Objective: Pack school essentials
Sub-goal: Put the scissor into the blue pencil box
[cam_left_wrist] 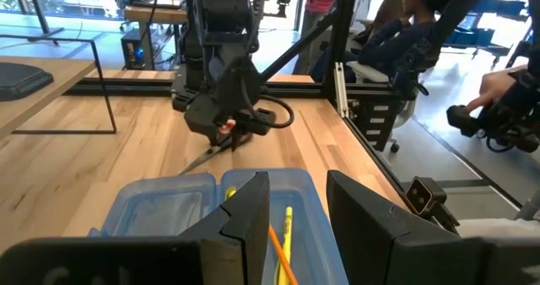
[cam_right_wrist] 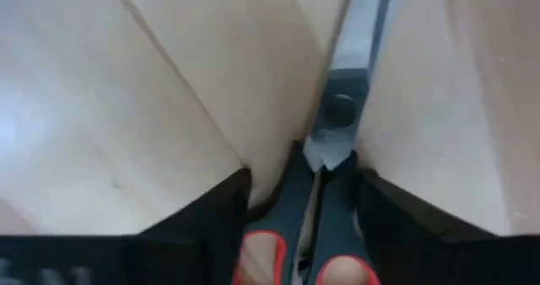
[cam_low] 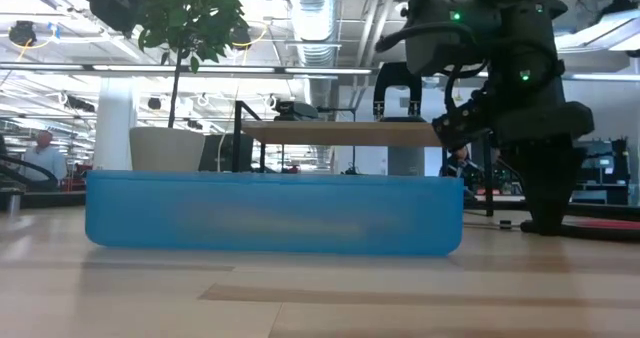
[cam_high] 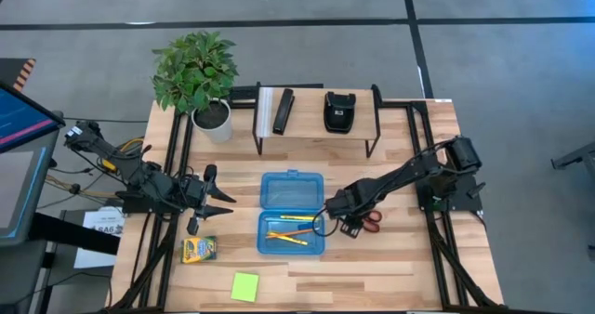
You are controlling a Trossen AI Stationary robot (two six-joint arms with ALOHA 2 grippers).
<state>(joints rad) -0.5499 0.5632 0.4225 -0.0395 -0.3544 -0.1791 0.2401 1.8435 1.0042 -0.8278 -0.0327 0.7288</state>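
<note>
The red-handled scissors (cam_high: 370, 219) lie right of the open blue case (cam_high: 293, 212), blade toward the case. My right gripper (cam_high: 337, 223) comes in from the table's right and is closing around them; in the right wrist view the scissors (cam_right_wrist: 342, 108) run forward between its fingers. Orange and yellow pencils (cam_high: 288, 232) lie inside the case's near half. The crayon box (cam_high: 199, 249) and the lime sticky-note pad (cam_high: 244, 286) rest flat on the table, left of and nearer than the case. My left gripper (cam_high: 223, 198) waits open just left of the case. Pen and eraser do not show. My right gripper is open astride the scissors' black handle shanks (cam_right_wrist: 291, 184), between the pivot and the red loops. The fingers (cam_right_wrist: 396, 226) point almost straight down at the scissors, one on each side. Whether the scissors are off the wood, I cannot tell.
A wire shelf (cam_high: 316, 128) at the far side carries a black bar (cam_high: 283, 110) and a black pouch (cam_high: 339, 110). A potted plant (cam_high: 200, 72) stands at the far left. People sit beyond the table's right edge (cam_left_wrist: 405, 32). Bare wood lies near the case.
</note>
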